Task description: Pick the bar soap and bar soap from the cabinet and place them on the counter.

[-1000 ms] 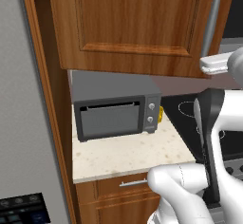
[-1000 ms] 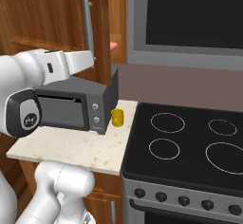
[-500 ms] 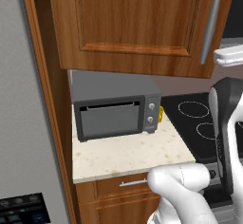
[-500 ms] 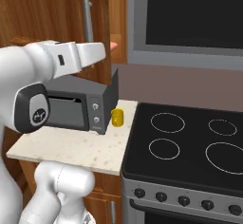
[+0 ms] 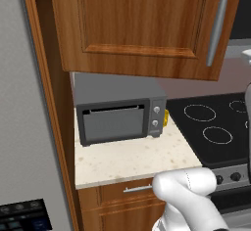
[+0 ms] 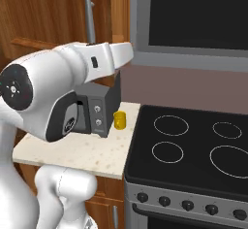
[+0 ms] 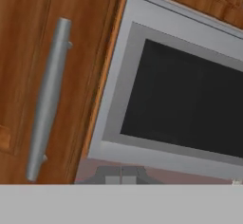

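The cabinet [image 5: 147, 24] hangs above the counter [image 5: 127, 159] with its door partly open and its long silver handle [image 5: 215, 29] near the right edge. The bar soap is hidden. In the hand view my gripper [image 7: 121, 174] is shut with nothing in it, its two dark tips pressed together at the bottom. It faces the cabinet door [image 7: 19, 52] and its handle [image 7: 47, 99] from a short distance. In the right base view my white forearm [image 6: 72, 82] reaches up in front of the cabinet handle [image 6: 89, 17].
A grey microwave [image 5: 120, 120] stands on the counter with a small yellow object [image 6: 119, 120] beside it. The black stovetop [image 6: 193, 145] lies to the right. Above the stove sits a grey-framed dark panel [image 7: 180, 99]. A tall wooden side panel [image 5: 49, 103] bounds the counter on the left.
My arm has swung up and to the right, leaving most of the left base view and looming larger in the right base view. The gripper stays shut.
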